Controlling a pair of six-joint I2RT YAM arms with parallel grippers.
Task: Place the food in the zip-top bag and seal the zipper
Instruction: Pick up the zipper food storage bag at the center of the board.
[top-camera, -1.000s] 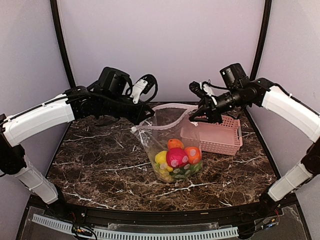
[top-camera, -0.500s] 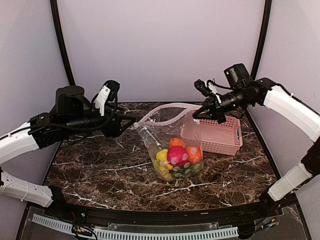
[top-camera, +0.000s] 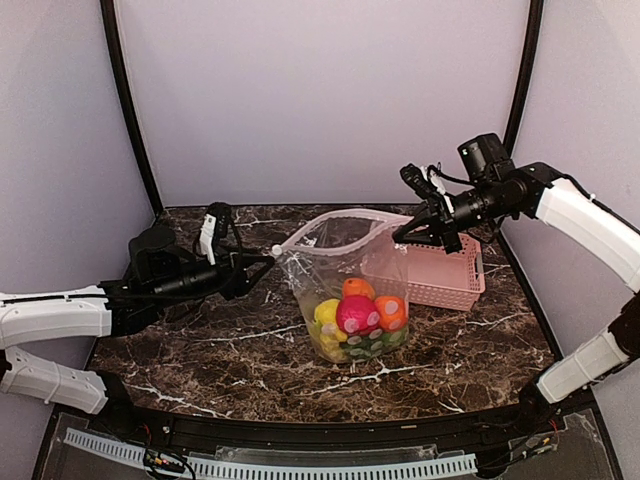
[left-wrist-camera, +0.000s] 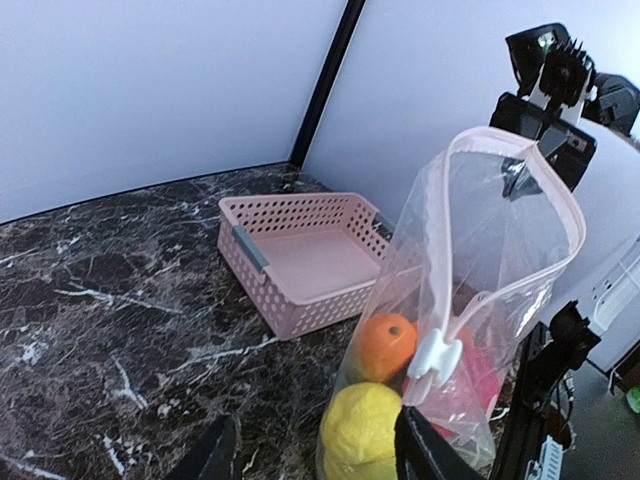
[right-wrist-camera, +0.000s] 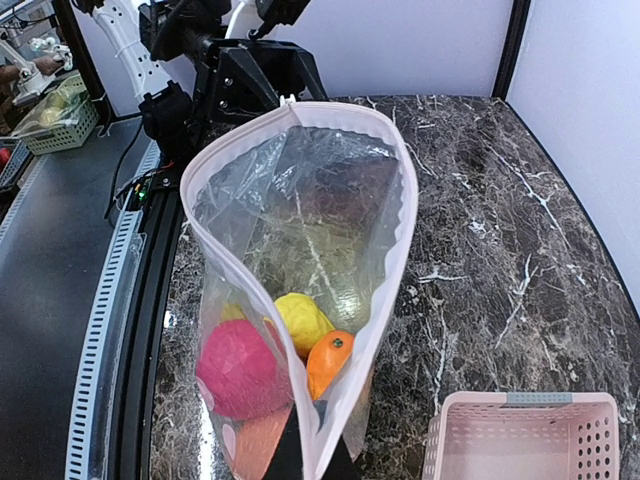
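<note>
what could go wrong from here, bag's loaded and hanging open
1. The zip-top bag hangs from the right fingers alone, pinched at one end of the zipper. With the mouth wide open, a slip could tip the food out.
2. The left fingers are open beside the small white slider, not on it. A missed grab may just shove the floppy bag sideways.

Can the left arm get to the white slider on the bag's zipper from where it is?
Probably yes: the open left claw sits just short of the slider, with nothing between them.
</note>
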